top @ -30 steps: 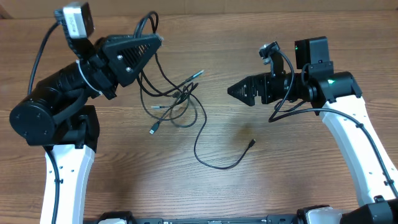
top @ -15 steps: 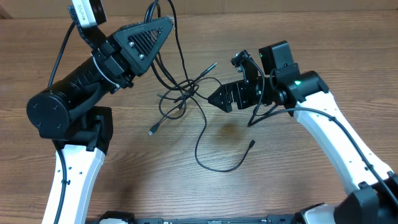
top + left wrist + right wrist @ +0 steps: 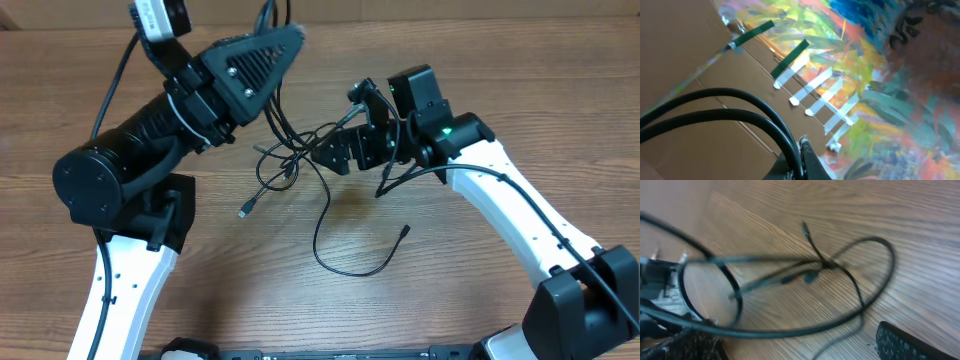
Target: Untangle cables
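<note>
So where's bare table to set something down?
Bare wood lies in the far right corner of the table behind the right arm, and along the near edge below the loose cable loop. Crowded: the middle, where the cables hang tangled from the left end effector, beside the right end effector.

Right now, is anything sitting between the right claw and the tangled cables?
Nothing visible does. The open right claw points straight at the cables, with its tips almost at the nearest loops. The left claw, shut on some strands, lifts them from the far side, out of that path.
</note>
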`<state>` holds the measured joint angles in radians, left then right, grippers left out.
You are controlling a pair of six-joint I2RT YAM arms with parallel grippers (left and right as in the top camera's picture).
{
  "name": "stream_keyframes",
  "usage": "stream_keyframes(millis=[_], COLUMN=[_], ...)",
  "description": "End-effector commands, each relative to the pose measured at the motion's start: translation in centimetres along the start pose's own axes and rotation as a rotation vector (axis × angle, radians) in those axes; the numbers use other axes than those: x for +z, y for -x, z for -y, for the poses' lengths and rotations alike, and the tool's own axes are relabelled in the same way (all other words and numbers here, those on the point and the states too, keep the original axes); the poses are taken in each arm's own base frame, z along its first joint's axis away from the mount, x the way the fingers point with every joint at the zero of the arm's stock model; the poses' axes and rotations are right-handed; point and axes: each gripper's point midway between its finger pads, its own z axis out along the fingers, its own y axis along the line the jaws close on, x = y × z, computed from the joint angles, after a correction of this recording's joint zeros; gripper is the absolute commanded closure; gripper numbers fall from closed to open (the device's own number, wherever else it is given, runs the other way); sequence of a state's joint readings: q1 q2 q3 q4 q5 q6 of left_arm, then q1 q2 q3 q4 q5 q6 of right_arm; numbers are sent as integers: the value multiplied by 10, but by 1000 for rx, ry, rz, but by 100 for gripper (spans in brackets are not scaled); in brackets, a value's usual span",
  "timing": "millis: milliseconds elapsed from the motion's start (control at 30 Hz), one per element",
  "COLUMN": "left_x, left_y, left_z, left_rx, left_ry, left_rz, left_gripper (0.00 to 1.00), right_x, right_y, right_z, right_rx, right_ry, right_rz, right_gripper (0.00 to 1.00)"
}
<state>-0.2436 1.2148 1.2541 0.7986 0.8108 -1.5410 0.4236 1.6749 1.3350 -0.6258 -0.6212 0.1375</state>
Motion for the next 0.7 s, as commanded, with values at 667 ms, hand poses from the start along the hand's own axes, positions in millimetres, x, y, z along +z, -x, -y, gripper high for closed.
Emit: stream_keyframes(millis=[667], left_x=[4], left_y=[35], left_z=[76], left_rx=[208], left_ry=[-94], left_rz=[89], left_gripper=[96], right_x=[11], right_y=[-76], right_z=[122], right_rx=[310], right_ry=[-565], right_rz=[-241], right_gripper=[0])
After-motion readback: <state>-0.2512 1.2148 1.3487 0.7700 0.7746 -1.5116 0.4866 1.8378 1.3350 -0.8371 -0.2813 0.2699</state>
